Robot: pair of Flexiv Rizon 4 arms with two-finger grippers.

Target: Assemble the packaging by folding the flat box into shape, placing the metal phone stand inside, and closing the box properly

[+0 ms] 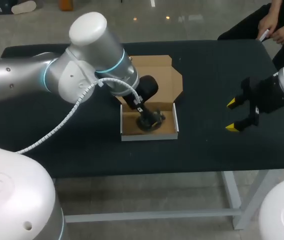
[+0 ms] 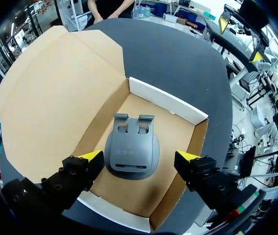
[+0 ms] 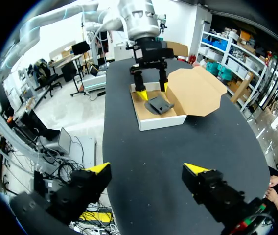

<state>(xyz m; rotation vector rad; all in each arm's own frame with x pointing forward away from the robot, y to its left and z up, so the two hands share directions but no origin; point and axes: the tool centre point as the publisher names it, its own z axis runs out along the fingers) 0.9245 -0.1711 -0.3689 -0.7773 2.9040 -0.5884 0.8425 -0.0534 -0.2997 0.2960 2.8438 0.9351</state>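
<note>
Center of the frame: one cardboard box [image 1: 149, 136] on the dark tabletop [image 1: 82, 150], tray folded up, lid flap [image 1: 157, 75] open and flat behind it toward the top. One grey metal phone stand [image 2: 131, 142] lies inside the tray. Two arms. The left arm comes in from the left edge, its hand [image 2: 140, 156] pointing down into the tray, fingers apart on either side of the stand, not clamped. The right hand [image 1: 231, 116] is at mid-right over bare tabletop, well apart from the box, fingers spread, nothing between them.
</note>
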